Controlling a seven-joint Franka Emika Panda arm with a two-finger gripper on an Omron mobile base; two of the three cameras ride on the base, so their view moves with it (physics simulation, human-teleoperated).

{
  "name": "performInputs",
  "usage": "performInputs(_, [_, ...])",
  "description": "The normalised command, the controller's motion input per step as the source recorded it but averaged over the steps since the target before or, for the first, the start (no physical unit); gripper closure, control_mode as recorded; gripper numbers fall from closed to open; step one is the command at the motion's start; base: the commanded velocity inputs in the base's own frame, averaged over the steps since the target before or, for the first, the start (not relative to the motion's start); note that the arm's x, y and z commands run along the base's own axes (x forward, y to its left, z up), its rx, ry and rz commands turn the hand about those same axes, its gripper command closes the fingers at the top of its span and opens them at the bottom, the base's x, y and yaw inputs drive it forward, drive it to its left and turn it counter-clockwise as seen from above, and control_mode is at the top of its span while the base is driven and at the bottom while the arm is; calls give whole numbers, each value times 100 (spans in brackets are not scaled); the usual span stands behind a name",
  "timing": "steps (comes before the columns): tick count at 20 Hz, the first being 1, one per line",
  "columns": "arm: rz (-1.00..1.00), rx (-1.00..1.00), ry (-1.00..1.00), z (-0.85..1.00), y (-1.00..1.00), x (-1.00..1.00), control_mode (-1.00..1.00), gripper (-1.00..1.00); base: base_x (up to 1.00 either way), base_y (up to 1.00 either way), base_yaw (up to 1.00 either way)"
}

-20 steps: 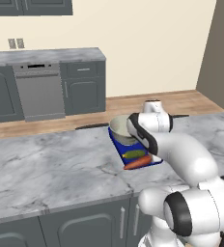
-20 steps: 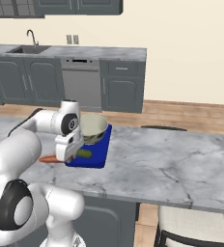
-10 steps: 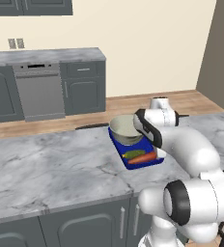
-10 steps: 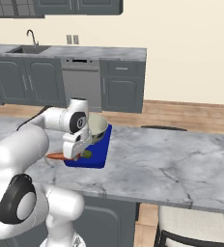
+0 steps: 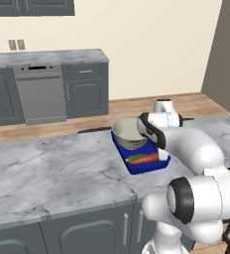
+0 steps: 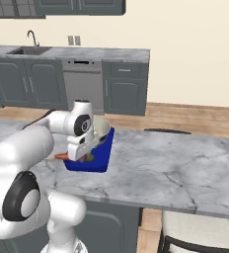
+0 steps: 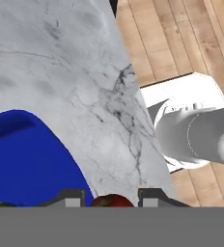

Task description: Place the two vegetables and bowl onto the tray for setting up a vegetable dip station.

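Tool over tray, bowl aboard, carrot held

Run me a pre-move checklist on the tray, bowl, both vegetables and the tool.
1. Bowl on the tray, at its far end: ok.
2. Carrot held over the tray in front of the bowl: not yet set down.
3. Cucumber in the tray beside the carrot: ok, though mostly hidden.
4. Tray fully on the counter: ok.
5. Tool open or shut: shut on the carrot; just the fingertips show.
6. Tool clear of the carrot: no; an orange-red shape sits between the tips.
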Motion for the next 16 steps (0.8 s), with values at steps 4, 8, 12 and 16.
performInputs(4, [-2, -4, -16, -13, -3, 26, -100, 100, 0, 0, 0])
performInputs(8, [0, -2, -11, -18, -4, 26, -100, 100, 0, 0, 0])
performInputs(12, [0, 0, -6, -15, -7, 26, -100, 100, 0, 0, 0])
performInputs(16, [0, 0, 0, -10, -10, 26, -100, 100, 0, 0, 0])
